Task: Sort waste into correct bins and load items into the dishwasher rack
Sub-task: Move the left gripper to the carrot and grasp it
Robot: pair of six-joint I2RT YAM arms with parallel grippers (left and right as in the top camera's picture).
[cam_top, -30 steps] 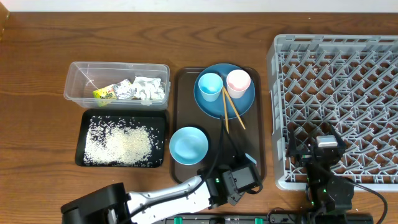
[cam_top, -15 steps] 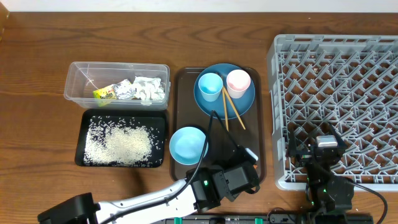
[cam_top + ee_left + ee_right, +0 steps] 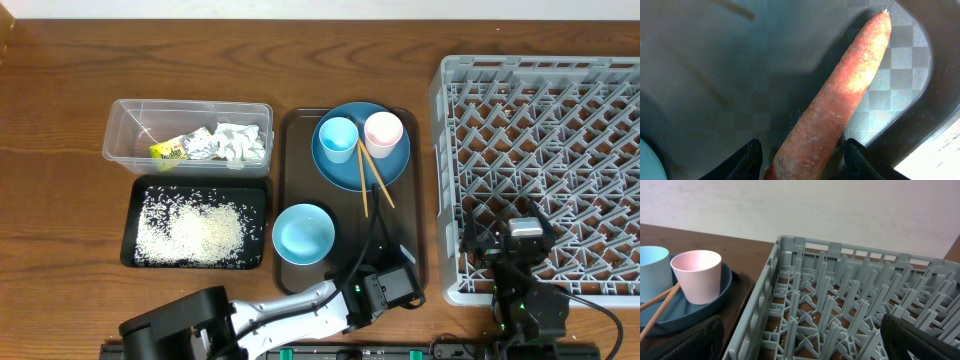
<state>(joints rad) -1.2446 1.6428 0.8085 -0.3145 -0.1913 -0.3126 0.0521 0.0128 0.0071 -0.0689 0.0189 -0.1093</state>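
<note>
In the left wrist view the orange carrot lies on the dark brown serving tray. My left gripper is open, one black finger on each side of the carrot's thick end, with small gaps. In the overhead view the left gripper covers the carrot at the tray's front right corner. My right gripper is open and empty above the grey rack's front left corner, seen from overhead too. The blue plate holds a light blue cup, a pink cup and two chopsticks.
A pale bowl sits on the serving tray. The clear container holds crumpled paper and a yellow-green wrapper. The black tray holds rice. The grey rack fills the right side.
My left arm has shifted a little over the tray's front right corner, its gripper staying by the carrot. The right arm has not moved.
</note>
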